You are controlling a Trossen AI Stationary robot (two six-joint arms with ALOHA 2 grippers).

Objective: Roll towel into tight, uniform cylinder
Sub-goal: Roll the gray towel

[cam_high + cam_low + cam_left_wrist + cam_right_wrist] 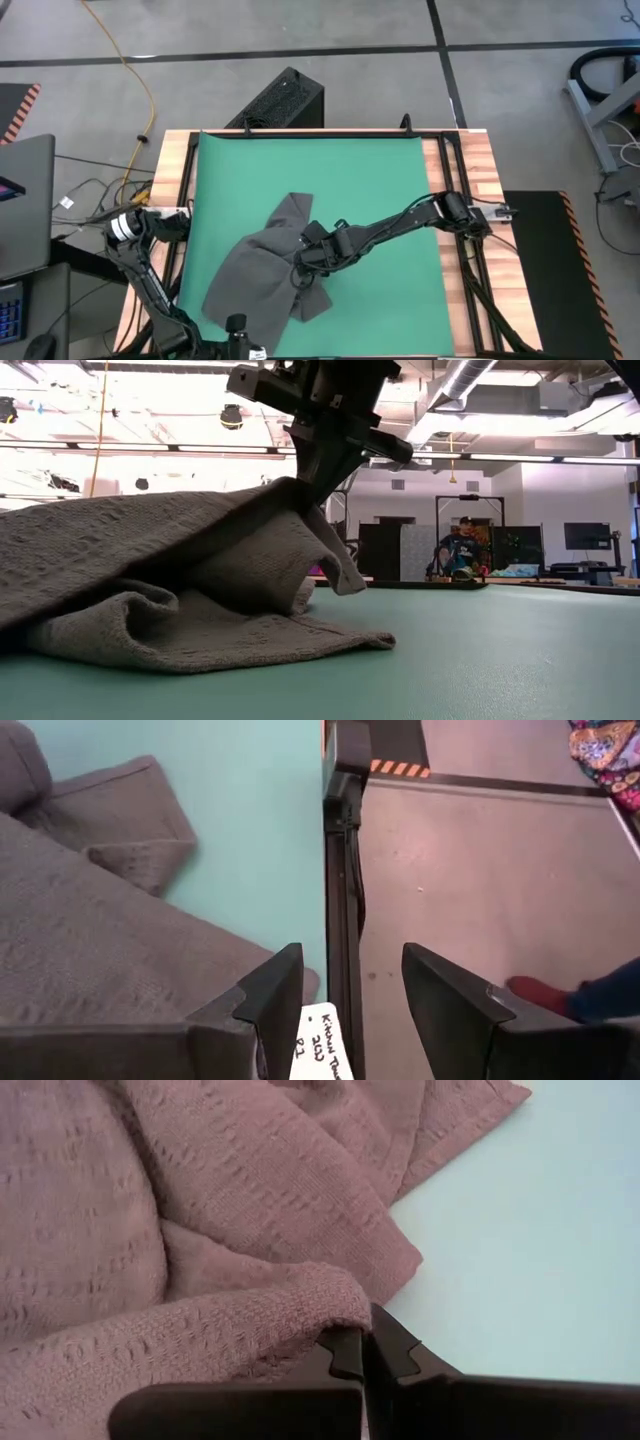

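Right hand [300, 262] pinches a fold of the towel [262, 275], lifting it off the green mat [380, 180] mid-table, presumably to straighten the rumpled cloth before rolling; left hand [350, 1005] waits spread at the table's near edge, gripping nothing.

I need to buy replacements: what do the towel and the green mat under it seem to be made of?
Towel: soft woven cloth, probably cotton, matte; a ribbed, waffle-like weave shows, and it drapes in loose folds. Green mat: smooth, flat, matte sheet, perhaps rubber or vinyl; the look leaves that open.
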